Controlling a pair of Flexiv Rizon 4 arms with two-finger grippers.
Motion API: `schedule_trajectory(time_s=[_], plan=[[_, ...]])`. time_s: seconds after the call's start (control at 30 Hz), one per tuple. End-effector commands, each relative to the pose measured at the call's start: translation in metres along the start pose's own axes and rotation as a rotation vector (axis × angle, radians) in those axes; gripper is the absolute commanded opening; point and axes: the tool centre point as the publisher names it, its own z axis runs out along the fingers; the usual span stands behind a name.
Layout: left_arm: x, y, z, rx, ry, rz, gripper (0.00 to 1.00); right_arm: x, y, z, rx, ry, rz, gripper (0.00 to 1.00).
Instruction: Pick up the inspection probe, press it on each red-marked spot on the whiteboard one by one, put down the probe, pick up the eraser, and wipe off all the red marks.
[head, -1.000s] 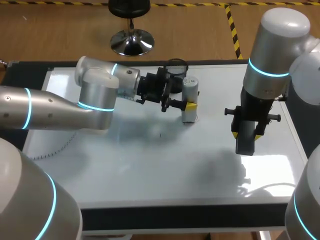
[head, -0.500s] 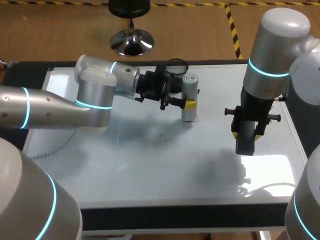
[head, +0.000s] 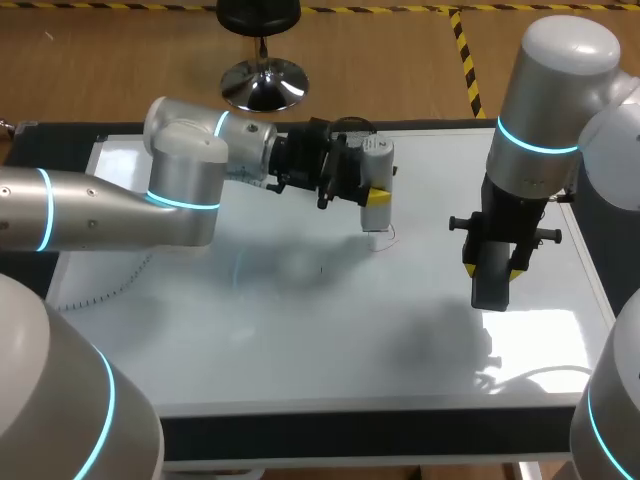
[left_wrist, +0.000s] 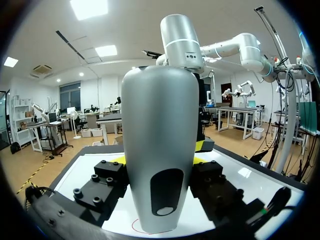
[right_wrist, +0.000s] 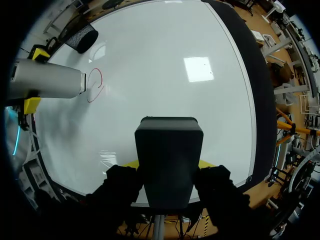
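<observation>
My left gripper (head: 372, 190) is shut on the grey inspection probe (head: 377, 165), holding it upright with its lower end just above a red-marked spot (head: 386, 238) on the whiteboard (head: 300, 330). In the left wrist view the probe (left_wrist: 159, 145) stands between the fingers, with the red mark (left_wrist: 141, 230) under it. My right gripper (head: 492, 270) is shut on the black eraser (head: 491, 285), hanging above the board's right part. The right wrist view has the eraser (right_wrist: 169, 152) in its jaws, and the probe (right_wrist: 47, 85) next to the red mark (right_wrist: 94, 80) far ahead.
A black mesh cup (head: 352, 131) stands at the board's far edge, right behind the probe. A thin ribbed cable (head: 100, 297) lies on the board's left side. The board's dark frame (head: 350, 435) runs along the near edge.
My left arm has lifted the probe off the board and drawn it slightly toward the far edge. The right arm with the eraser has not moved.
</observation>
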Motion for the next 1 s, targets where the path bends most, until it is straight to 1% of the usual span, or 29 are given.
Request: schedule_trajectory(time_s=[0.03, 0.17, 0.27, 0.4, 0.7, 1.0], plan=[[-0.001, -0.007, 0.000, -0.014, 0.006, 0.003, 0.00, -0.001, 0.000, -0.001, 0.000, 0.002, -0.001, 0.00], [-0.002, -0.012, -0.001, -0.042, 0.021, 0.018, 0.00, -0.001, 0.000, -0.001, 0.000, 0.002, -0.001, 0.00], [-0.002, -0.018, -0.004, -0.042, 0.026, 0.002, 0.00, -0.001, 0.000, -0.001, 0.000, 0.002, -0.001, 0.00], [-0.005, -0.022, -0.011, -0.053, 0.015, -0.018, 0.00, -0.001, 0.000, -0.001, 0.000, 0.002, -0.001, 0.00], [-0.012, -0.022, -0.028, -0.069, -0.024, -0.045, 0.00, -0.001, 0.000, -0.001, 0.000, 0.002, -0.001, 0.00], [-0.015, -0.024, -0.055, -0.067, -0.048, -0.050, 0.00, -0.001, 0.000, -0.001, 0.000, 0.002, -0.001, 0.00]])
